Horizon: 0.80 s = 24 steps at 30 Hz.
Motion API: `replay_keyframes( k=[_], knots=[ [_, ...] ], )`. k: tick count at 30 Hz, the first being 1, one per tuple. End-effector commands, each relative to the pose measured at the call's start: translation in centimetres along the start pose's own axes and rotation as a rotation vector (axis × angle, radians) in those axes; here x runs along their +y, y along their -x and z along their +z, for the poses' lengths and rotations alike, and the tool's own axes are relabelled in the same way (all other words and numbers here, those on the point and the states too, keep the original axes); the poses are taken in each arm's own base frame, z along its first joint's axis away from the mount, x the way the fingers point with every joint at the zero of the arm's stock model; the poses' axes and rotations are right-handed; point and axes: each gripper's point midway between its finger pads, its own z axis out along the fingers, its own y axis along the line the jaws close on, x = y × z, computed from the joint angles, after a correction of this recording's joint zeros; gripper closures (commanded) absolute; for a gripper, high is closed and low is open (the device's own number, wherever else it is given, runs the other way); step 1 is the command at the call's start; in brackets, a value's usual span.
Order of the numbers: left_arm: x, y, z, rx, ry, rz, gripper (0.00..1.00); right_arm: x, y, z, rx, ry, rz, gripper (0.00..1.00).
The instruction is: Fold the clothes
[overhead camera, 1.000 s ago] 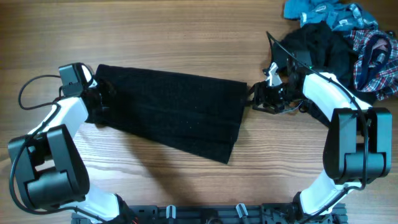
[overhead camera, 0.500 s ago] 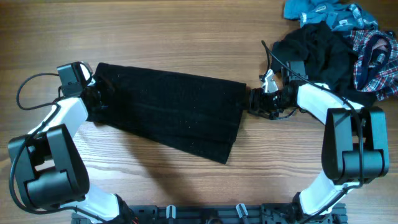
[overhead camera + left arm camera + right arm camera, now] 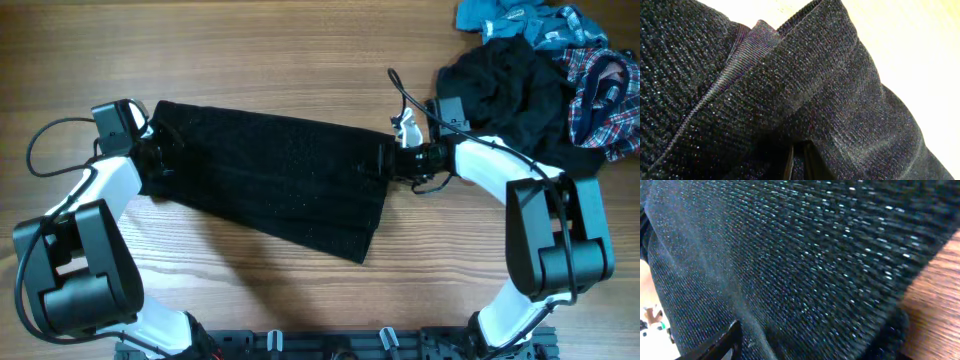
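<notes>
Black textured garment (image 3: pixel 270 180) lies spread flat on the bench (image 3: pixel 300 50), from near the left edge to the middle. Left gripper (image 3: pixel 160 155) at its left end, fingers pressed together on a gathered fold of the knit (seen from the wrist). Right gripper (image 3: pixel 386 162) at its right edge; its fingers stand open, cloth fills that view. Heap of other clothes (image 3: pixel 540 70) in far right corner

Two black garments (image 3: pixel 270 180), one teal garment (image 3: pixel 520 20), one plaid garment (image 3: pixel 605 90).
</notes>
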Motion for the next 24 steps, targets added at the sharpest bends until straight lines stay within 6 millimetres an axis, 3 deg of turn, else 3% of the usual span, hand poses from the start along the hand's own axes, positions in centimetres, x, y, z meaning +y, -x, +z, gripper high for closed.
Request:
replay_keyframes(
  k=[1,4,5,7,15,24],
  knots=[
    [1.5,-0.4,0.5,0.009,0.046,-0.022,0.92,-3.3,-1.8,2.0,0.053,-0.111,0.062,0.36],
    [1.5,-0.5,0.5,0.010,0.046,-0.022,0.92,-3.1,-1.5,2.0,0.042,-0.101,0.052,0.64],
    [1.5,-0.5,0.5,0.010,0.046,-0.022,0.92,-2.9,-1.3,2.1,0.037,-0.089,0.047,0.84],
    [1.4,-0.5,0.5,0.010,0.046,-0.021,0.92,-2.3,-0.8,2.1,0.020,-0.054,0.029,0.95],
    [-0.4,-1.5,0.9,0.032,0.022,0.033,0.91,-0.5,2.4,0.8,-0.051,0.040,-0.007,0.96],
    [-4.3,-3.0,1.4,0.047,-0.030,0.124,0.91,-0.1,7.7,-5.1,-0.135,0.101,-0.084,0.96]
  ],
)
